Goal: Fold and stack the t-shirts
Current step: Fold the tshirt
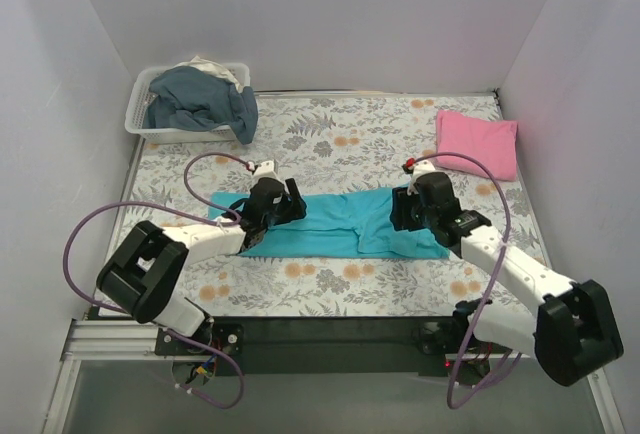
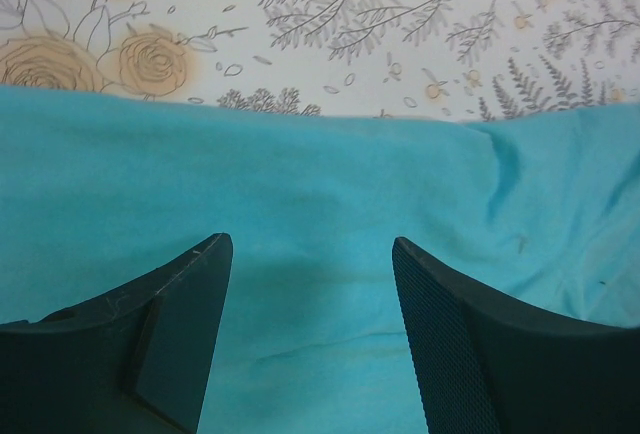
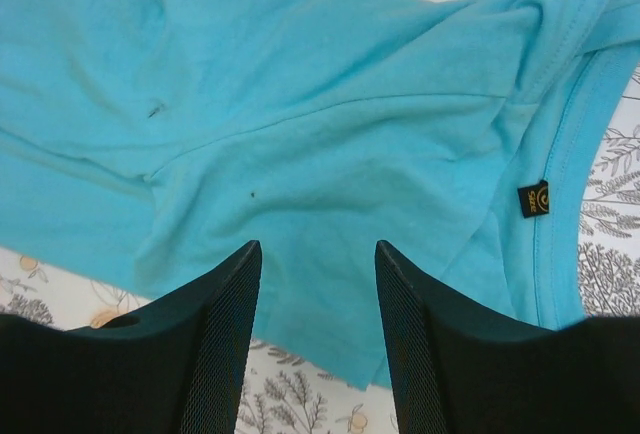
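Looks like we're mid-fold on the turquoise tee (image 1: 345,219). It lies near the middle of the flower-print desk (image 1: 340,289) as a long, narrow strip running left to right, so my guess is the lengthwise folds are done and the ends need bringing together.

The left tool (image 2: 310,254) sits over the left end with its jaws well apart and nothing between them, just soft, matte cotton with a few shallow creases below. The right tool (image 3: 318,254) is over the right end, jaws parted a bit narrower and also empty. The ribbed neckline (image 3: 565,154) and a small black tag (image 3: 533,198) show there.

Next move probably means pinching an end through all the layers, or the strip will come apart.

Further back, the pink tee (image 1: 476,142) is already a puffy folded rectangle at far right. A white slotted bin (image 1: 135,119) with crumpled blue-grey clothes (image 1: 200,102) sits at far left.
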Robot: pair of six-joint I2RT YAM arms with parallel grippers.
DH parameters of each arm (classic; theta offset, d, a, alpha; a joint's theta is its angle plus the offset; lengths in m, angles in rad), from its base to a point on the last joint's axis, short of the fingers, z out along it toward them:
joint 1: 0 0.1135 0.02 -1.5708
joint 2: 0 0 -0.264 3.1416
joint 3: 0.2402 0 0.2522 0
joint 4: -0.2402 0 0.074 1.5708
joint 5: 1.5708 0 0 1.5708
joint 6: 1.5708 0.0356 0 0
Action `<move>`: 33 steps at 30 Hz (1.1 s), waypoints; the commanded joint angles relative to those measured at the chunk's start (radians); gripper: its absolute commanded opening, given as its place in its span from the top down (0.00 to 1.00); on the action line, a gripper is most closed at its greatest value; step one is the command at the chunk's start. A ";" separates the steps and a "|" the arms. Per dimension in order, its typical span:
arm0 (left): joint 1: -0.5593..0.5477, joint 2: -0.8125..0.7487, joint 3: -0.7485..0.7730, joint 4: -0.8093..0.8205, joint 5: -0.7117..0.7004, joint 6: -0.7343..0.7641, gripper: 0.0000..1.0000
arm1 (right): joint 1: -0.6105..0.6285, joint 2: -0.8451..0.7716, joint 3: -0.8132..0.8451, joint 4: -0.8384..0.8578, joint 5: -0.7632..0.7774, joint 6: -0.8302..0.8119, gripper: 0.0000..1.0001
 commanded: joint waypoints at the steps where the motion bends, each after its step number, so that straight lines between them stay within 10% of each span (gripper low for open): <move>1: 0.014 0.011 -0.018 0.030 -0.012 -0.009 0.39 | -0.023 0.097 0.029 0.094 0.016 -0.021 0.56; 33: 0.025 -0.143 -0.231 0.121 -0.028 -0.103 0.40 | -0.286 0.536 0.188 0.176 -0.126 -0.104 0.56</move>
